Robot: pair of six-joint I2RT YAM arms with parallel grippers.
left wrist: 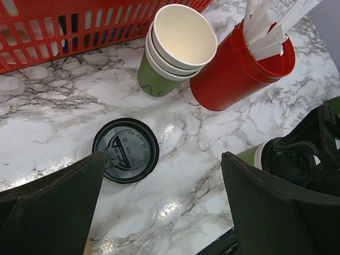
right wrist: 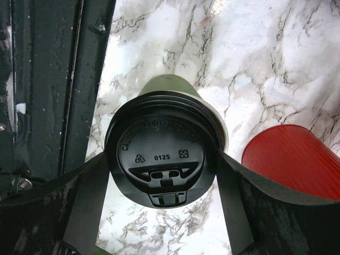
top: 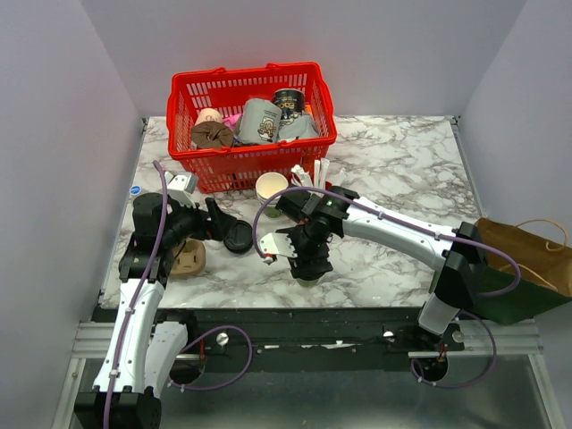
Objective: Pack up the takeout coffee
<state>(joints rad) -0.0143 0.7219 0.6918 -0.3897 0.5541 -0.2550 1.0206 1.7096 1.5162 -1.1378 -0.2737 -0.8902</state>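
So far we have the takeout coffee's lid pinched in our right gripper (right wrist: 163,162), not yet seated on the cup, near the front edge of the marble table (top: 393,170). Carrying the coffee into the brown paper bag (top: 527,255), we reckon, remains. Our left gripper (left wrist: 162,180) hangs spread, empty.

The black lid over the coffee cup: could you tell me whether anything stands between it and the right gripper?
Nothing visible does. The right gripper straddles the lid, jaws against both its sides; the red cup stands apart.
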